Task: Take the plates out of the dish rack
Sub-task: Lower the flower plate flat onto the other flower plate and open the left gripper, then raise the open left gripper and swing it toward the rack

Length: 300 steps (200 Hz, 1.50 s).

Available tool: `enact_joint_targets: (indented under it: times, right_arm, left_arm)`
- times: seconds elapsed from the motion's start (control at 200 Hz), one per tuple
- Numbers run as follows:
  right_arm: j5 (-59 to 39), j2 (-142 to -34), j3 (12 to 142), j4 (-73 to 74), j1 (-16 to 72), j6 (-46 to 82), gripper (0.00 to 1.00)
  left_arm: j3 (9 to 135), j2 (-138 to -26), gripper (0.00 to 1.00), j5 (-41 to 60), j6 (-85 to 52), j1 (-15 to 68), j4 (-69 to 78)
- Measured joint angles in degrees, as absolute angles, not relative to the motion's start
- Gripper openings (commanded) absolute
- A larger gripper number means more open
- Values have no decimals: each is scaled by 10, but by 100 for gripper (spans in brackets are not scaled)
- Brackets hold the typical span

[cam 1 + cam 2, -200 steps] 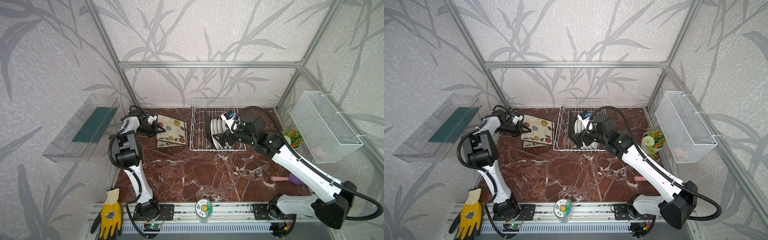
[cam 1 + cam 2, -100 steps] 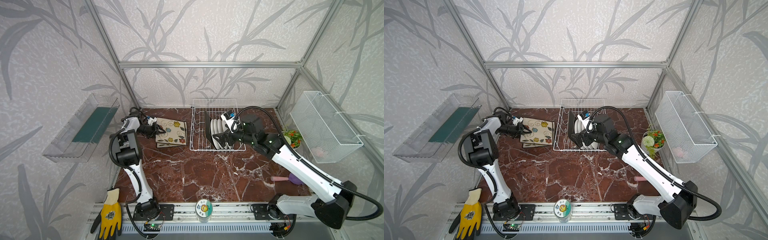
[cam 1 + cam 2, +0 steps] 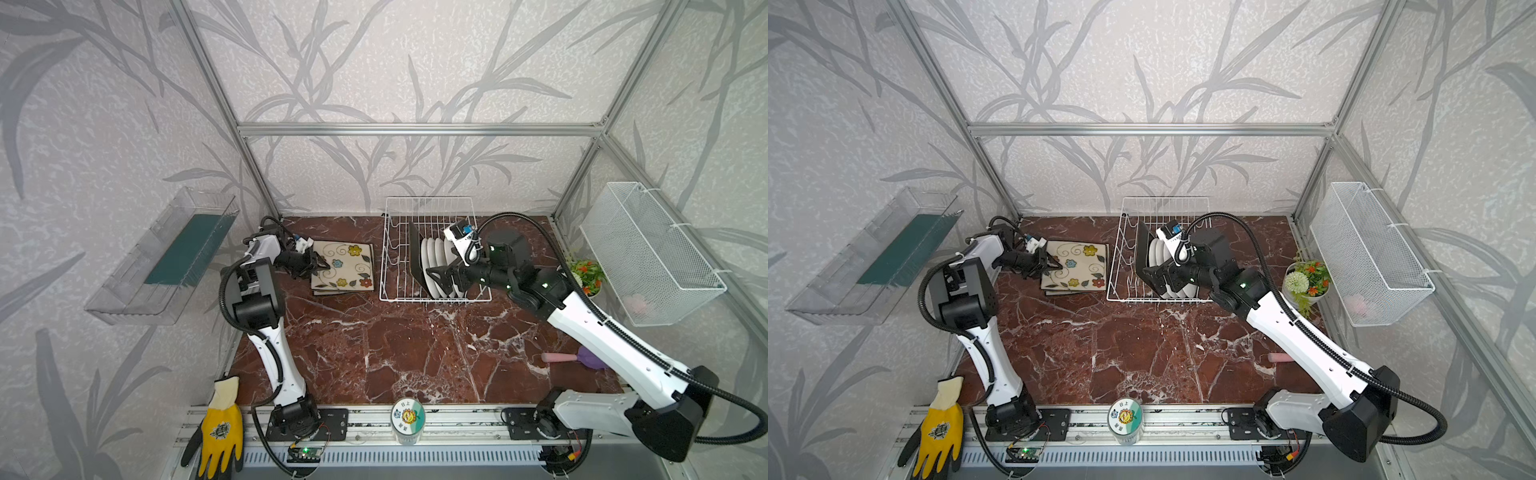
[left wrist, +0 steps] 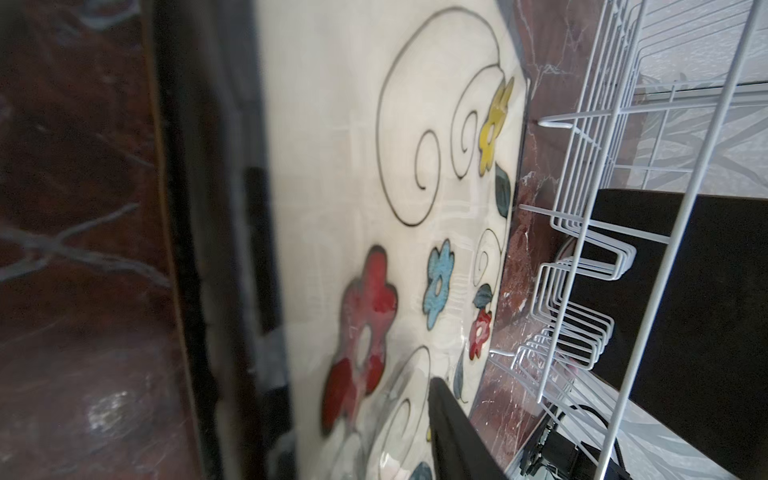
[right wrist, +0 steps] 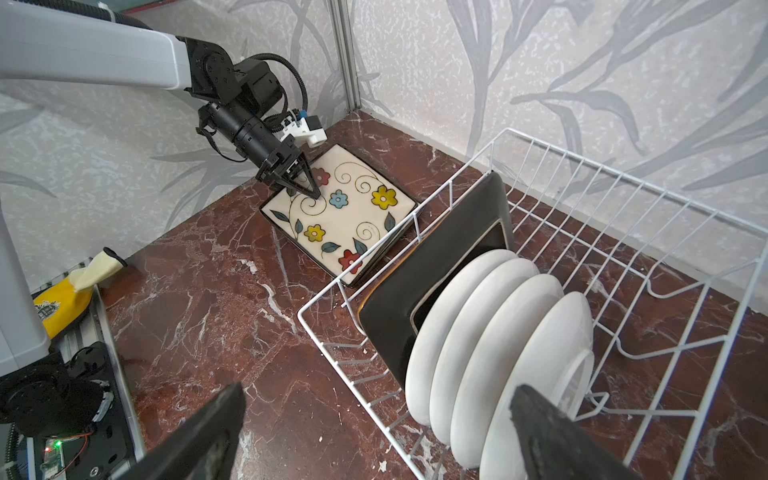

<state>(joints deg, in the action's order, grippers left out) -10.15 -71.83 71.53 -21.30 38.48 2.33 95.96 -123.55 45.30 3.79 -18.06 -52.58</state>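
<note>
The rack (image 3: 428, 207) holds one square plate (image 3: 414, 253) and four round plates (image 3: 434, 255), all on edge in a row running 9 to 3 o'clock. The right gripper (image 3: 436, 277) is spread wide at their 6 o'clock. At the rack's 9 o'clock a stack (image 3: 345, 270) lies flat, face up, with the left gripper (image 3: 318, 266) at its 9 o'clock edge; its jaws are partly open, but I cannot tell whether they are opening, closing or still.

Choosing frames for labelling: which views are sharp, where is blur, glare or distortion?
Left wrist view: the flowered plate and marble table blur badly up close, the dish rack is crisper, faint reflections on the glaze. Right wrist view: round white plates sharp, only the close jaws soft. Both top views: evenly lit, sharp, frame posts splayed by the wide lens.
</note>
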Motion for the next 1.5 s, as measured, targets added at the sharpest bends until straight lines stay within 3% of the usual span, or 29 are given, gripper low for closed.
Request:
enact_joint_targets:
  times: [0.88,1.06,1.499]
  right_arm:
    - [-105,-718,715,-213,385,33,99]
    - [-103,-714,715,-213,385,33,99]
    - [-88,-702,714,-212,385,34,99]
  left_arm:
    - [952,-1226,63,352,-29,-181,-469]
    - [924,-1176,72,355,-51,-181,-443]
    - [898,-1038,80,341,-64,-118,-411]
